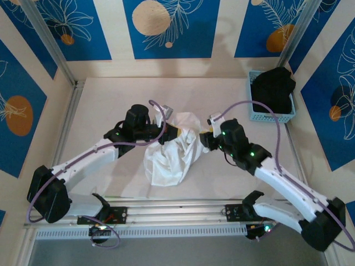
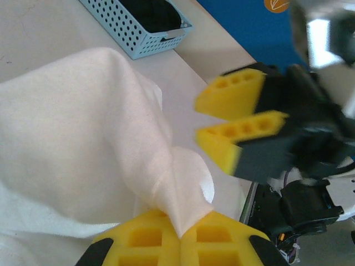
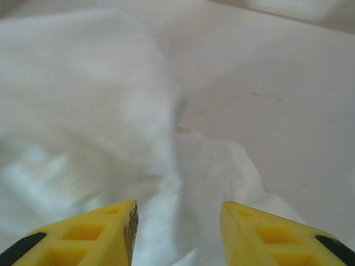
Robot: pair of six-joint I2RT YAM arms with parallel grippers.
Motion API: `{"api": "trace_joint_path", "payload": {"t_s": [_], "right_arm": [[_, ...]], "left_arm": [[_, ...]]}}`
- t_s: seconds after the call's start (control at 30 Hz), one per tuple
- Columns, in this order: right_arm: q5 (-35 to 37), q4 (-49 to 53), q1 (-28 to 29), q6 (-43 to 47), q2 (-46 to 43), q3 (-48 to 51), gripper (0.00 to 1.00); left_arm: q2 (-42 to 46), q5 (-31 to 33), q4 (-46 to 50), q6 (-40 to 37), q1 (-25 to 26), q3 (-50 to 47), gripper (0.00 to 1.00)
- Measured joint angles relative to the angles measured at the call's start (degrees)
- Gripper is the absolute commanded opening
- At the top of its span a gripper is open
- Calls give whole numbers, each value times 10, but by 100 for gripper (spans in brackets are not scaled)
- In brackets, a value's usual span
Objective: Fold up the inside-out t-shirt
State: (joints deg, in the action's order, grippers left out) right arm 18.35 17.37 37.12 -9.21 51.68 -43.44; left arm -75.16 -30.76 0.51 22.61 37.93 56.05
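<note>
Left claw (image 2: 180, 237) clamped on a pinch of the inside-out t-shirt (image 1: 166, 158). Right claw (image 3: 177, 213) open, fingers spread just over the cloth. Shirt bunched on the desk (image 1: 111, 100), well apart from the blue basket (image 1: 266, 116); black garment (image 1: 274, 88) inside that basket.

The top external camera looks down from above and behind the two arm bases, taking in the whole pale counter (image 1: 111, 94). The left wrist camera sits close behind the yellow-tipped left pincer (image 2: 180, 235), facing the crumpled white cloth t-shirt (image 2: 72, 138), the right pincer (image 2: 201, 119) and the perforated light-blue plastic basket (image 2: 122, 27). The right wrist camera looks closely down on the same shirt.
</note>
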Motion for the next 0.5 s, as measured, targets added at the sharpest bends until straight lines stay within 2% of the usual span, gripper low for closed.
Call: {"api": "trace_joint_path", "payload": {"t_s": [0.07,0.17,0.23,0.33,0.37,0.4,0.47,0.5], "right_arm": [[-42,-21,11,-9,-35,26,51],[-89,-52,19,-28,-40,54,55],[-110,-79,23,-49,-12,69,63],[-117,-107,24,-74,46,75,62],[-117,-114,24,-81,60,75,56],[-118,-123,23,-91,77,75,42],[-125,-136,16,-99,92,75,23],[-130,-140,9,-104,94,75,17]], "left_arm": [[0,3,0,0,0,0,0],[0,4,0,0,-2,0,0],[0,4,0,0,-2,0,0],[0,4,-1,0,-3,0,0],[0,4,-1,0,-3,-1,0],[0,4,-1,0,-3,-1,0],[1,2,-4,5,-5,-4,0],[1,-2,-6,10,-8,-7,0]]}}
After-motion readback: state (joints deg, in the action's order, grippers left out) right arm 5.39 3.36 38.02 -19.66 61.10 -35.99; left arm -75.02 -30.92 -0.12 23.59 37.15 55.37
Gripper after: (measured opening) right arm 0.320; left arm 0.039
